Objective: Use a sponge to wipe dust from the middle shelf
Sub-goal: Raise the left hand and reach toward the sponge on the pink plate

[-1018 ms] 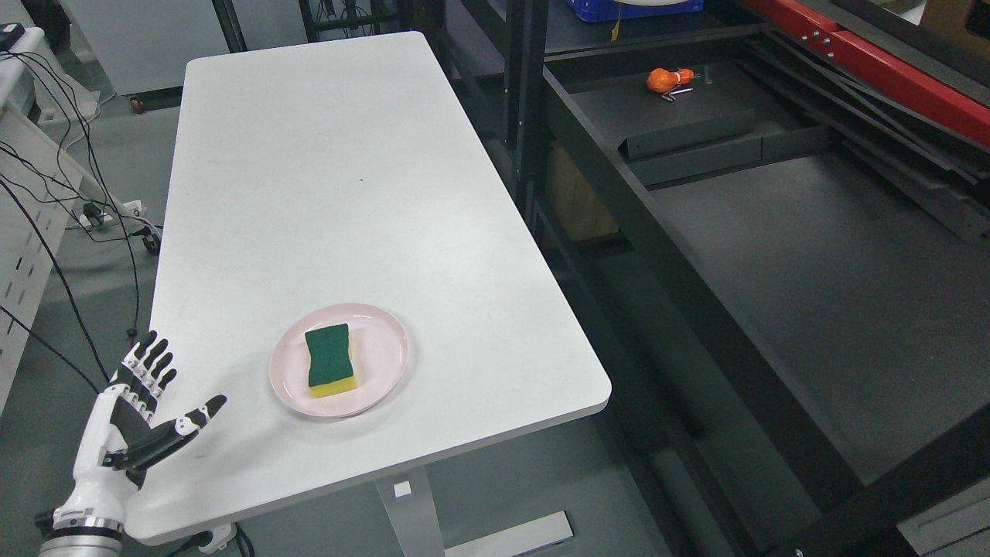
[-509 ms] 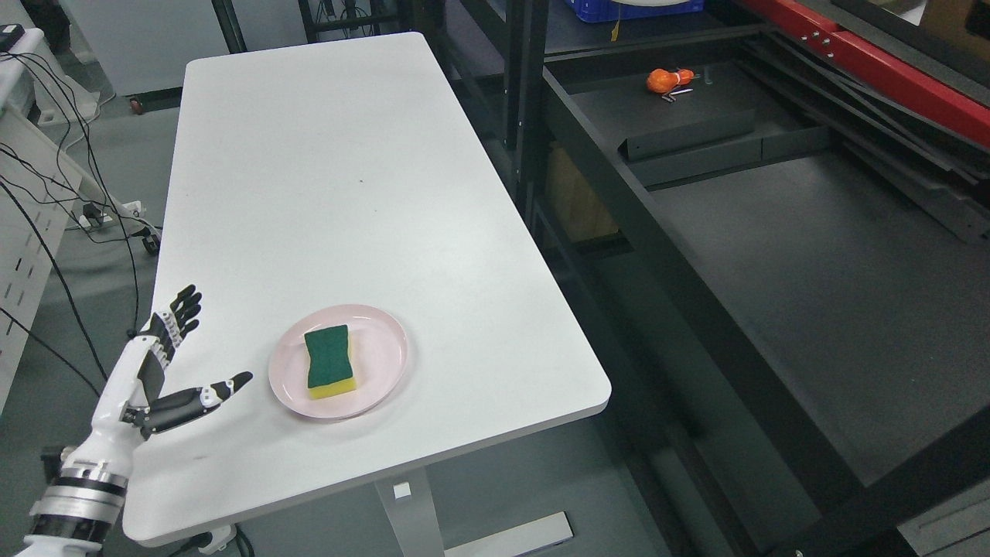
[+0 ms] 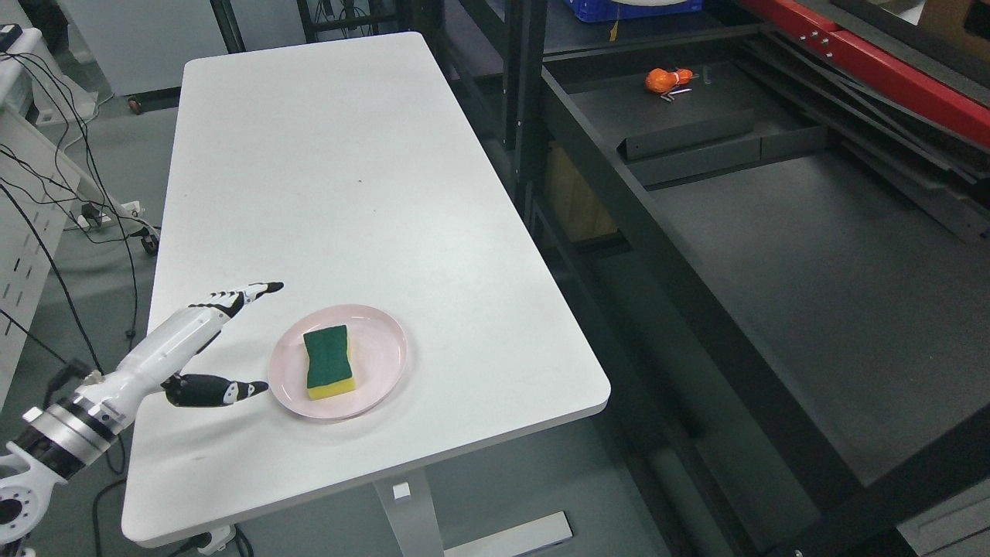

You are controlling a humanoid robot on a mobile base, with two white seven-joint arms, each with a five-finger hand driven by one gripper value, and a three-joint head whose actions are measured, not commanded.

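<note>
Left hand [image 3: 203, 340]: white-and-black, fingers spread, thumb apart, holding nothing. Since a second ago: moved from surface's lower-left corner rightward over white rectangular surface [image 3: 325, 155], palm rotated toward plate. Thumb tip now just beside round pink plate [image 3: 387, 379]. Green-topped yellow sponge [image 3: 329, 361]: lies flat in plate, untouched, position unchanged. Dark metal middle shelf [image 3: 812, 278]: right of surface, well apart from sponge. Judgement: reach phase; grasp pending, wiping not begun. Right hand: not visible.

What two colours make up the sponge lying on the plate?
The sponge is dark green on top with a yellow layer beneath, seen in the head view.
</note>
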